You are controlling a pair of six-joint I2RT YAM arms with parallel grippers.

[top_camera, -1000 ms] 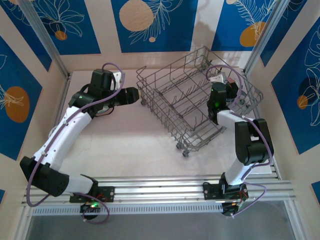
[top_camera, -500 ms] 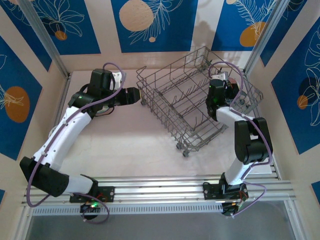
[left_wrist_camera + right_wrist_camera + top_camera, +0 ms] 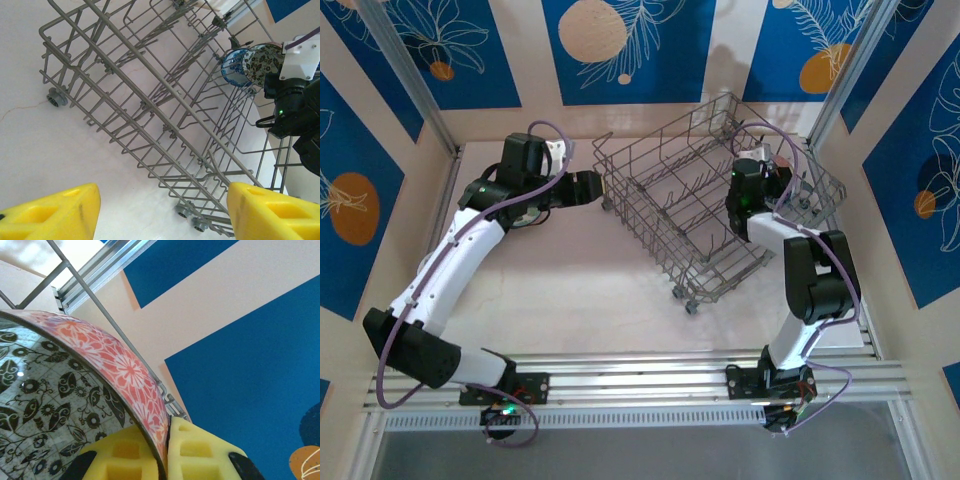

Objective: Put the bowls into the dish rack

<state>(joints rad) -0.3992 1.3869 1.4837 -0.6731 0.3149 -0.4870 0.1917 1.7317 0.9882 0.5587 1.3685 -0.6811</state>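
- The small round ceramic bowl (image 3: 60,390), pink-red floral outside, black leaves inside, is held on edge over the 3 o'clock side of the large grey wire dish rack (image 3: 638,212).
- The right claw (image 3: 167,452) is clamped on its rim, one yellow pad (image 3: 200,460) on each face of the wall.
- Likely rigid, glazed, slick and chippable against wire; the rim is the sensible hold.
- A blue-and-white patterned bowl (image 3: 233,68) shows just beside it.
- The left claw (image 3: 162,215) hovers spread and empty at the rack's 9 o'clock, above the pale worktop (image 3: 580,270).
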